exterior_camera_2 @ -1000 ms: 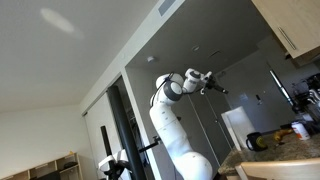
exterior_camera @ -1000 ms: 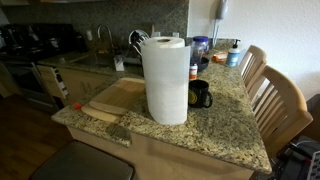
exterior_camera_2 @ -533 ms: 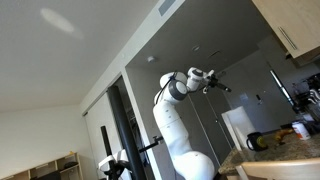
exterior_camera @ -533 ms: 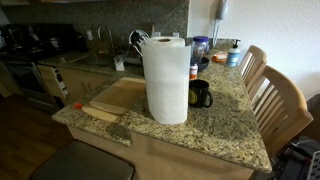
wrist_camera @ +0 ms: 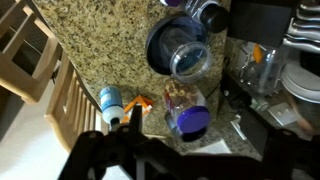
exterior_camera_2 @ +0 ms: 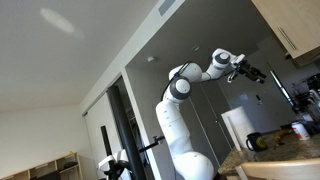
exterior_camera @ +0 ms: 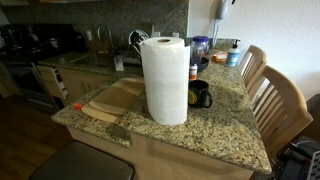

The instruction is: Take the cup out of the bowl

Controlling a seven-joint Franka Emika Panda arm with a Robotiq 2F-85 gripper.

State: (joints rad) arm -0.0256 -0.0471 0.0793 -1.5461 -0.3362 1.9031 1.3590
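In the wrist view a dark bowl (wrist_camera: 165,40) stands on the granite counter with a clear cup (wrist_camera: 191,60) lying in it toward its lower right rim. My gripper (wrist_camera: 190,162) shows only as dark blurred shapes along the bottom edge, its fingers standing apart with nothing between them, well above the counter. In an exterior view the arm reaches high up with the gripper (exterior_camera_2: 254,73) stretched out to the right. In an exterior view the bowl (exterior_camera: 201,45) is a small dark shape at the back of the counter.
A jar with a blue lid (wrist_camera: 187,119) stands just below the bowl, with a blue bottle (wrist_camera: 110,100) and an orange item (wrist_camera: 137,103) to its left. A paper towel roll (exterior_camera: 165,78), black mug (exterior_camera: 201,94), cutting board (exterior_camera: 112,98) and chairs (exterior_camera: 280,100) surround the counter.
The arm has swung its forearm and gripper to the right in the exterior view. The objects on the counter have not moved.
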